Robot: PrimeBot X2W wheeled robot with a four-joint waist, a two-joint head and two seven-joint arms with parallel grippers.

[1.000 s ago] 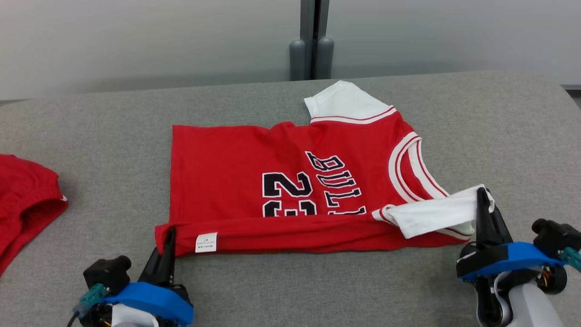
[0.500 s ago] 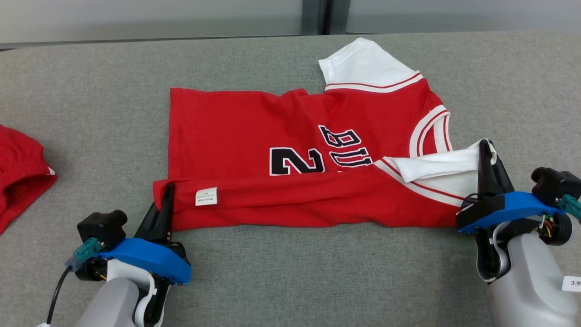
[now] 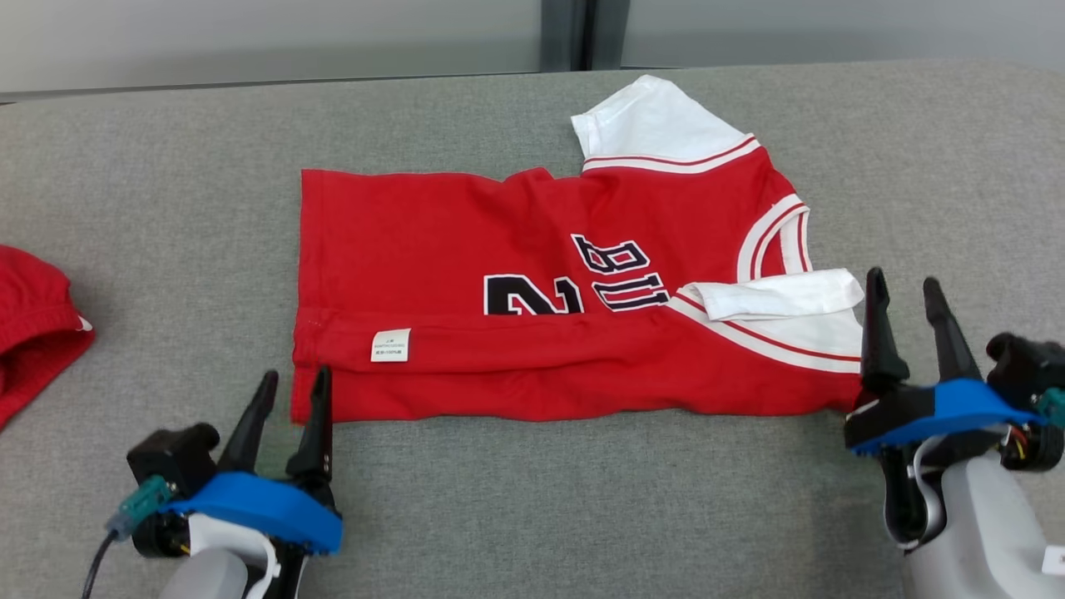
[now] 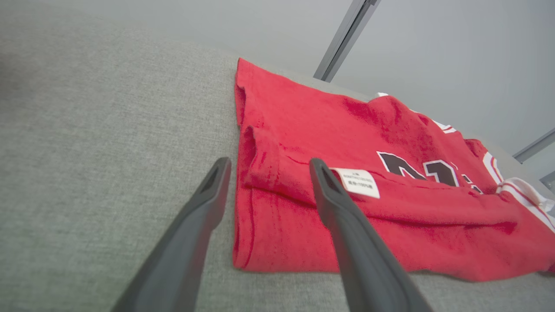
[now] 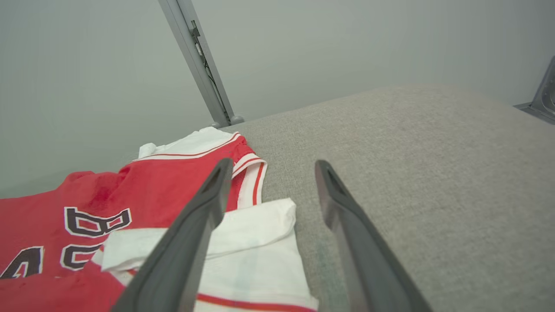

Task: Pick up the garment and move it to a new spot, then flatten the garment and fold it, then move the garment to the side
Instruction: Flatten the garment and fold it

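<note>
Garment (image 3: 532,274) flat on grey pad (image 3: 166,166), long axis L–R, near edge folded over. L gripper (image 3: 296,374) at hem corner (image 3: 309,406), R gripper (image 3: 901,279) just beside sleeve (image 3: 782,295) — both spread, empty; 2nd fold probably next.

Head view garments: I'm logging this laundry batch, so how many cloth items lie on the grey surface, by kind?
Red jersey with white sleeves: 1
Red garment, cut off at the left edge, kind unclear: 1
Total: 2
</note>
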